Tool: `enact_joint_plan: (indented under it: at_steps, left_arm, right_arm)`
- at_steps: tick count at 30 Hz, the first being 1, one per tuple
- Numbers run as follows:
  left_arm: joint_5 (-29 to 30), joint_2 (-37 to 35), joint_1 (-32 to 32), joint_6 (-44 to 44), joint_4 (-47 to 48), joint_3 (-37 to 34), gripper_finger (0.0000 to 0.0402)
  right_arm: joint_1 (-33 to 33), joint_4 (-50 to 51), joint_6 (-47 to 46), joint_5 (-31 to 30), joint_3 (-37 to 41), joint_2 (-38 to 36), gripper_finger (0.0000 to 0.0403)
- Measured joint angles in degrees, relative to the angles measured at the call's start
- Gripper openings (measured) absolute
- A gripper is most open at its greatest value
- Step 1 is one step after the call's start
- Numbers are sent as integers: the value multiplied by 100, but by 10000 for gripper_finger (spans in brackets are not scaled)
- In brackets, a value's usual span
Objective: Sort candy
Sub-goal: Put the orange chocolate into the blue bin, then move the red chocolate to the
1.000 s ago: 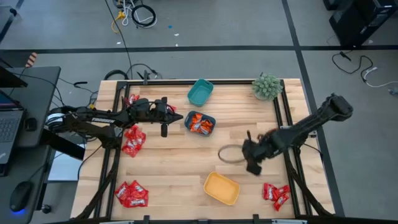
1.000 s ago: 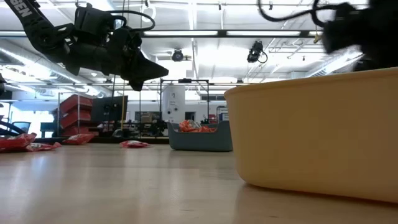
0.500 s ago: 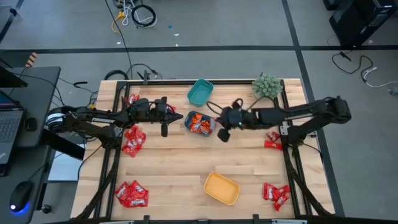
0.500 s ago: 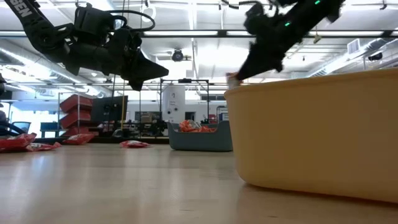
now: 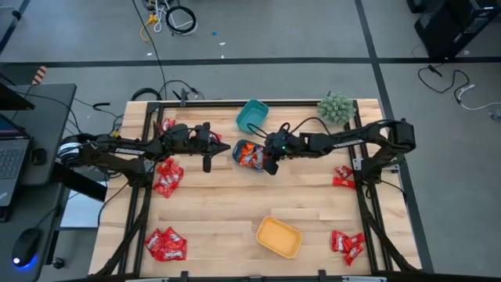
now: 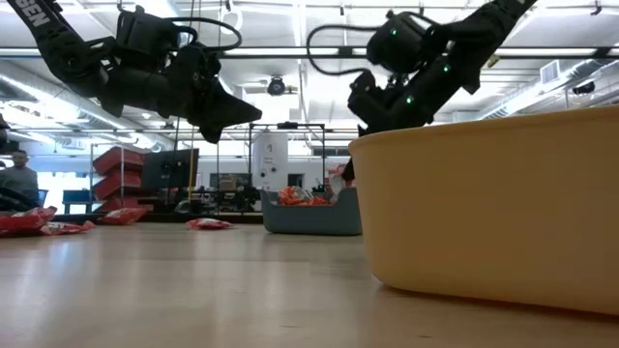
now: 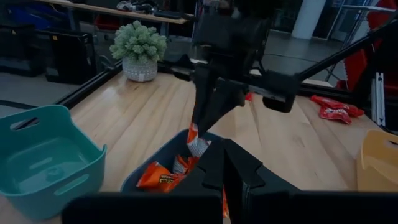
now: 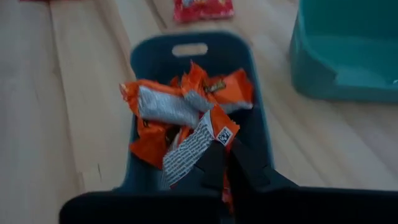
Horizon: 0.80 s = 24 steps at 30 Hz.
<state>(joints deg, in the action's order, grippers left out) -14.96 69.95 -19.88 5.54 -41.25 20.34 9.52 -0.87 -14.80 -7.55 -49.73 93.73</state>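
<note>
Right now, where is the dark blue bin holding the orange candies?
In the high view the dark blue bin sits mid-table, just below the teal bin, between the left gripper and right gripper.

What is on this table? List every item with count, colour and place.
Red candy: five heaps, red; three down the table's left side, two down its right.
Orange candy: one heap, orange; in the dark blue bin.
Dark blue bin: one; centre, far half.
Teal bin: one, teal; far edge.
Yellow bin: one, yellow; near edge.
Potted plant: one, green; far right corner.
Person: one; in the room behind.
Left pincer: shut, empty; hovers left of the dark blue bin.
Right pincer: shut on an orange candy piece; over the dark blue bin.
</note>
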Motion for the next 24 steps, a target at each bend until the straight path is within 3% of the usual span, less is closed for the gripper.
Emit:
enact_joint_plan:
  at_steps: [9,13,16,20,22,24]
  left_arm:
    - [-228,0,9,90,103,106,2]
    - [-229,0,17,55,974,446,1]
    - [-222,0,75,-148,1877,810,1]
    - [-221,0,232,-352,3211,1379,1]
    - [-106,0,351,-482,3952,1692,1]
    - [74,0,499,-618,4711,1995,1]
  right_arm:
    - [2,15,106,32,0,-23,136]
    - [11,72,305,1,0,-295,192]
    - [11,101,528,54,-1,-608,212]
    - [11,145,848,247,-1,-975,192]
    - [-2,34,1048,314,59,-1050,154]
    - [-4,-202,1316,765,235,-1058,101]
